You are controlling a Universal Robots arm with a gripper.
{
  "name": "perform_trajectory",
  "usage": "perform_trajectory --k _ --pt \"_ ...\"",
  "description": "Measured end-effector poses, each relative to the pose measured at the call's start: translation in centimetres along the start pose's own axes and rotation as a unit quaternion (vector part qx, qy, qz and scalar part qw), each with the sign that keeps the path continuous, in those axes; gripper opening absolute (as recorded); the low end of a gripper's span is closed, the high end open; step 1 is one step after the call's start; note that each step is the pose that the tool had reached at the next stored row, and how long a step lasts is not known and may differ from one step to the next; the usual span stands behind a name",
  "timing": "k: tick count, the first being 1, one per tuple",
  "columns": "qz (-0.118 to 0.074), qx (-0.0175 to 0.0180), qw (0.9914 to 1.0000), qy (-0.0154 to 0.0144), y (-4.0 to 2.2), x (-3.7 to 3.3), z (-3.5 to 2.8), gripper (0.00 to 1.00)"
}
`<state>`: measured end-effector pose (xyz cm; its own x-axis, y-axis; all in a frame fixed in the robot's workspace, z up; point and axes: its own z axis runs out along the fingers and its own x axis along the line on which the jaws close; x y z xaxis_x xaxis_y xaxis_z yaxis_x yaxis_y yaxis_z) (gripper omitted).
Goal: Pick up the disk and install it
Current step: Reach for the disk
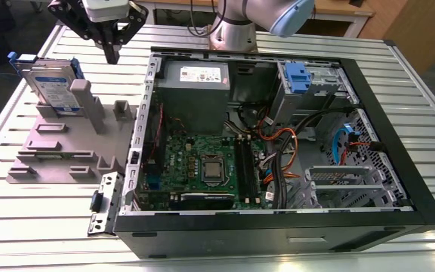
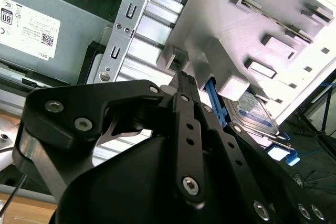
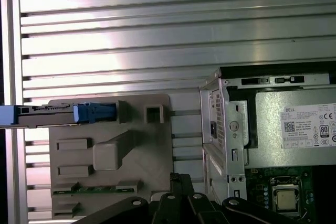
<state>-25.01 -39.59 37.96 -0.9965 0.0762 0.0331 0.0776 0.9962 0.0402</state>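
Note:
The disk [image 1: 54,88] stands on edge in a grey printed fixture [image 1: 66,153] at the exterior view's left, silver with a white-and-blue label and a blue carrier. The first wrist view sees the disk [image 3: 63,115] edge-on, and the second wrist view shows part of the disk [image 2: 252,111] behind the fingers. My gripper [image 1: 111,55] hangs above the table between the disk and the case's back corner, apart from the disk. Its fingers are shut together on nothing, as both wrist views show the gripper [image 2: 184,81] [image 3: 181,178].
An open black computer case [image 1: 399,141] lies at the middle and right, with motherboard, cables, a grey power supply [image 1: 195,79] and a drive bay with a blue latch [image 1: 297,76]. The fixture has several upright posts [image 1: 97,113]. The table [image 1: 21,226] is slatted aluminium.

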Motion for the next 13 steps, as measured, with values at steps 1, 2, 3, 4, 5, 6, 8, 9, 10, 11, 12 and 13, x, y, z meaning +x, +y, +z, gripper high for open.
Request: perform_trajectory --k 1,2,3,4,5,6,8,9,10,11,12,13 --pt "0.000 0.0000 1.00000 0.0000 0.00 0.03 0.00 0.11" --pt "0.000 0.0001 1.00000 0.0001 0.00 0.05 -0.01 0.11" --pt "0.000 0.0001 1.00000 0.0001 -0.01 0.06 -0.01 0.11" --pt "0.000 0.0001 1.00000 0.0001 -0.01 0.08 -0.01 0.11" --pt "0.000 0.0001 1.00000 0.0001 -0.01 0.10 -0.01 0.11" --pt "0.000 0.0001 1.00000 0.0001 -0.01 0.12 0.00 0.11" --pt "0.000 0.0001 1.00000 0.0001 -0.01 0.16 0.00 0.11" --pt "0.000 0.0001 1.00000 0.0001 -0.01 0.19 0.00 0.11" --pt "0.000 0.0001 1.00000 0.0001 -0.02 0.23 0.00 0.11" --pt "0.000 0.0001 1.00000 0.0001 -0.02 0.25 0.00 0.11" --pt "0.000 0.0001 1.00000 0.0001 -0.02 0.26 0.00 0.11" --pt "0.000 0.0001 1.00000 0.0001 -0.02 0.28 0.00 0.11"
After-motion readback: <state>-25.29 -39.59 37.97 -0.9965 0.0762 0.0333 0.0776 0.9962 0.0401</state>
